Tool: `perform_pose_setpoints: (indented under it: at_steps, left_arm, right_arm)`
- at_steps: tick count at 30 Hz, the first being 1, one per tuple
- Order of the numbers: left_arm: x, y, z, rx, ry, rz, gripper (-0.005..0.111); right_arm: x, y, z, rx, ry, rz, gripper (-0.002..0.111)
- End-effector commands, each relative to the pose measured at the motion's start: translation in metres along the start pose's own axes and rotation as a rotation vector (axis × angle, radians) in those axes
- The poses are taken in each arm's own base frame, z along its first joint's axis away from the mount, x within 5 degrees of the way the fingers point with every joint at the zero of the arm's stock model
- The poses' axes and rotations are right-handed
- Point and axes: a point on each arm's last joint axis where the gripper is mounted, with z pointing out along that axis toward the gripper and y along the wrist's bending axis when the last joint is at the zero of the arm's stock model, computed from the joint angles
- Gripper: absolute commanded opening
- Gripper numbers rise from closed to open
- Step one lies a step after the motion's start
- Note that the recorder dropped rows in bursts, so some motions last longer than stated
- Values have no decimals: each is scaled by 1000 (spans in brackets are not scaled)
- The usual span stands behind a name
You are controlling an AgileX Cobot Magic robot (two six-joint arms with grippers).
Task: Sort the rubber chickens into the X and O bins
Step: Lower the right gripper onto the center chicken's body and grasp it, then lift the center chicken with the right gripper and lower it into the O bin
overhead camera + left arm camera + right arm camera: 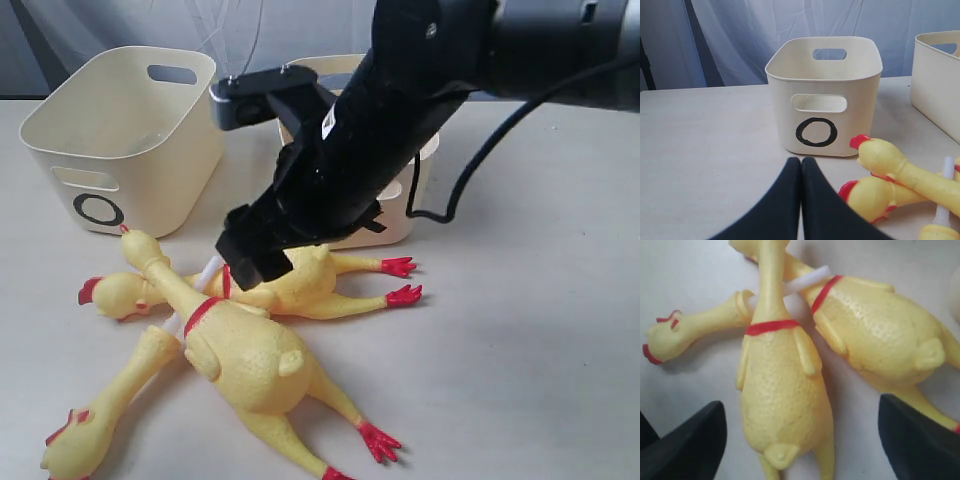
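Rubber chickens (pixel 255 360) lie in a crossed heap on the table (pixel 540 330), in front of the two bins and inside neither; three heads show in the exterior view, and I cannot tell whether a fourth bird is buried or out of sight; the O bin (pixel 120 140) stands behind the heap on the left with nothing showing inside it, and the second bin (pixel 405 215) sits behind the right arm with its mark hidden, so it is presumably the X one; the right gripper (pixel 800 407) hangs over the heap with its jaws spread wide, one finger on either side of the top chicken (pixel 782 390), gripping nothing; the left gripper (pixel 801 162) is pressed closed on nothing, well above the table and facing the O bin. The trouble I expect comes from the tangle: the top chicken's neck crosses a white strip (pixel 805 280) and another bird's neck, and its flank touches the neighbouring chicken (pixel 880 335); jaws this wide could pinch both bodies at once, or a lift could drag the neighbour along; the soft rubber may squash and slip out of the grip; a long, limp neck or the legs could snag a bin rim and leave the bird draped over the edge.
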Motion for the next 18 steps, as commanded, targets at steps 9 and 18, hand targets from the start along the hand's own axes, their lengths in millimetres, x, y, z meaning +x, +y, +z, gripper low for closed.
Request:
perform_pose_setpoints:
  at_steps: [9,18]
  left_arm:
    - [-3,-1,-1,11,-18,0,0]
    - [-3,-1,-1,11,-18,0,0]
  right_arm:
    - [11,9,59,-10,162,-43,77]
    - [16,16,82,-2,209,-81,77]
